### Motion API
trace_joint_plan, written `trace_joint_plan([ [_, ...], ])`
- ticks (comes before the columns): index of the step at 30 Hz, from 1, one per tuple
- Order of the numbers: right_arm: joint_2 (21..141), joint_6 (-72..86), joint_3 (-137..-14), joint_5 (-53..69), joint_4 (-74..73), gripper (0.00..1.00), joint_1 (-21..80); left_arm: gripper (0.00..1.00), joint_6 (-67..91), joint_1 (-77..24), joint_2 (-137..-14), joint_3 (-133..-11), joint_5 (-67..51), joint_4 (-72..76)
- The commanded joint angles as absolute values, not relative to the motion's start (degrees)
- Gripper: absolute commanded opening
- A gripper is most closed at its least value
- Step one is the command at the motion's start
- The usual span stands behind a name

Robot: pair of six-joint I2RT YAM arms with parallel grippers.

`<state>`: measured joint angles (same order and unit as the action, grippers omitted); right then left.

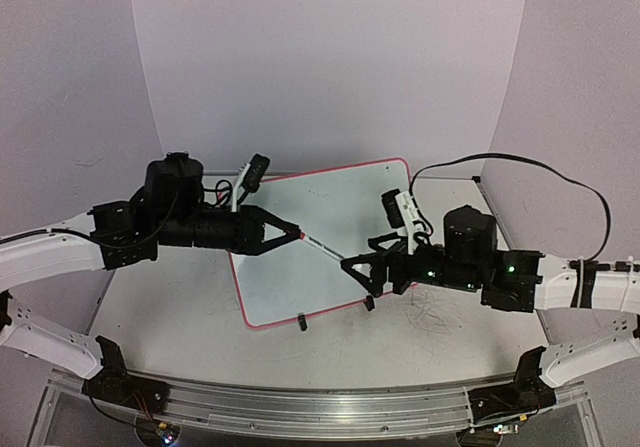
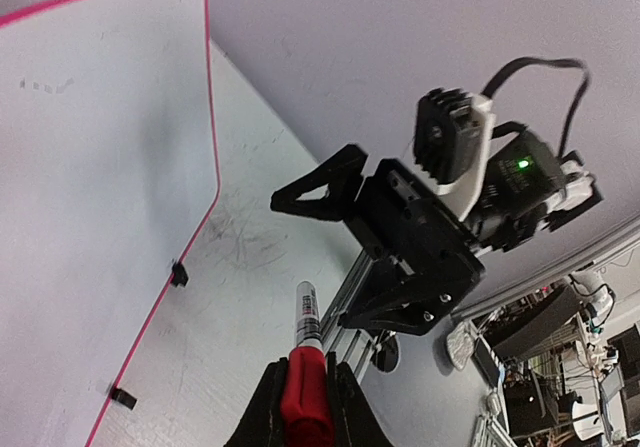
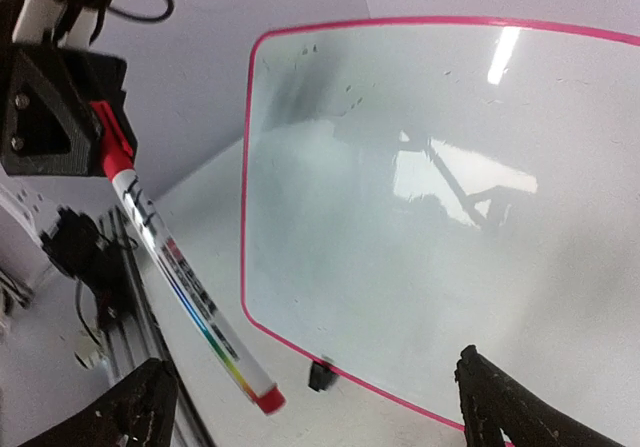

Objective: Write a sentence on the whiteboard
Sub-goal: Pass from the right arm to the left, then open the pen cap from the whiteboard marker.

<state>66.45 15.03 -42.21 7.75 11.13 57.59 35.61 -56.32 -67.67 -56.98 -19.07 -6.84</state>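
The whiteboard [image 1: 340, 202] shows no sentence, only faint smudges, so the writing looks not yet begun. Nearest the bases, the right gripper [image 1: 362, 282] has its jaws spread wide. They stand either side of the free end of a marker [image 1: 322, 247] without touching it. From there the marker's long axis runs up and left over the board's near half to the left gripper [image 1: 297, 234], whose jaws are pinched on its thick red end. The marker therefore points from the left arm toward the right one, roughly level, not down at the board. The left arm alone carries it. Beyond both, the board rests on the desk [image 1: 180, 317], its two black clip feet on the near edge and its long side slanting away to the right.
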Motion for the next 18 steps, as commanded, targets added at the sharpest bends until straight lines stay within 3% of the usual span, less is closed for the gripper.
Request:
trace_joint_plan([
  [1, 63.2, 33.9, -39.1, 15.0, 26.3, 0.98, 53.2, 0.00, 35.0, -56.6, -60.0, -53.5, -17.1, 8.2],
  [7, 71.3, 51.1, -40.9, 34.5, 51.1, 0.86, 53.0, 0.00, 35.9, -56.6, -59.0, -54.4, -17.0, 10.9],
  [15, 77.6, 55.3, -47.4, 30.9, 58.4, 0.82, 55.6, 0.00, 38.5, -56.6, -58.1, -52.6, -16.2, 14.6],
  [18, 78.7, 57.7, -46.1, 27.6, 65.0, 0.64, 56.2, 0.00, 39.5, -56.6, -57.4, -51.5, -15.5, 16.3],
])
